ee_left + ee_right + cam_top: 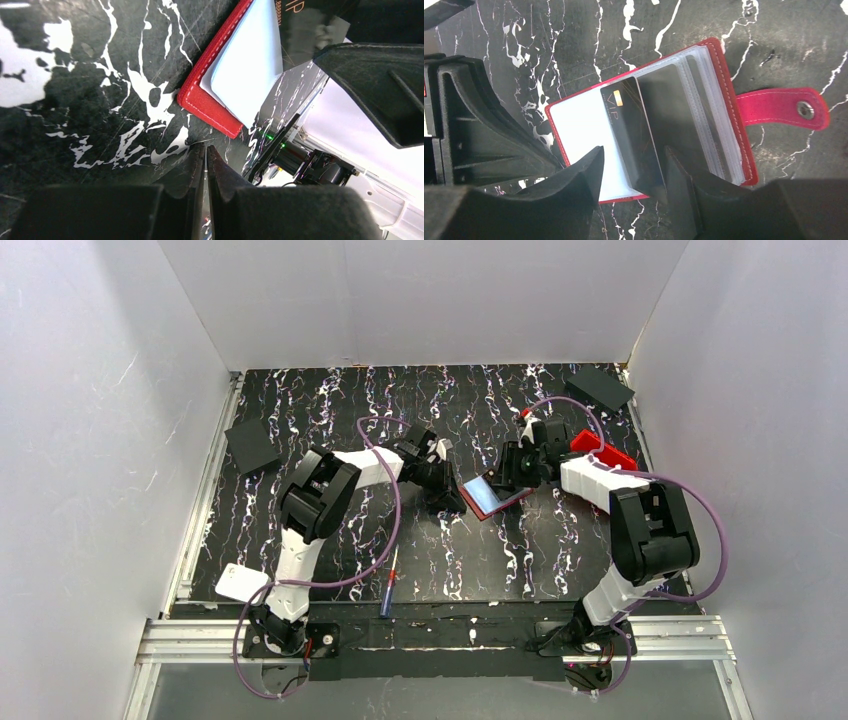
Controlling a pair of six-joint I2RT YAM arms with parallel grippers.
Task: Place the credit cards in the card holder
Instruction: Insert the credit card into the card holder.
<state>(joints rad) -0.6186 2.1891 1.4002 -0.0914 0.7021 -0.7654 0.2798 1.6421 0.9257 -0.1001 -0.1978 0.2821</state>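
The card holder (495,497) is laid open near the middle of the worktop (520,400), a dark credit card (634,135), judged not yet pocketed, is stood between the fingers of the right end effector (633,152) (grip cannot be told), and the left end effector (205,150) is clenched empty alongside.

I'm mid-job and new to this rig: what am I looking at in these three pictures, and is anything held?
Two robot arms are bolted at the table's near edge. The overhead picture shows both: left arm, right arm. The other two pictures come from a camera on each wrist. Between the arms lies the open red card holder. The left arm's jaws are shut and empty, near its corner. The right arm's jaws stand apart around a dark card over the holder's pockets; they do not yet clamp it. A red bin sits further right.
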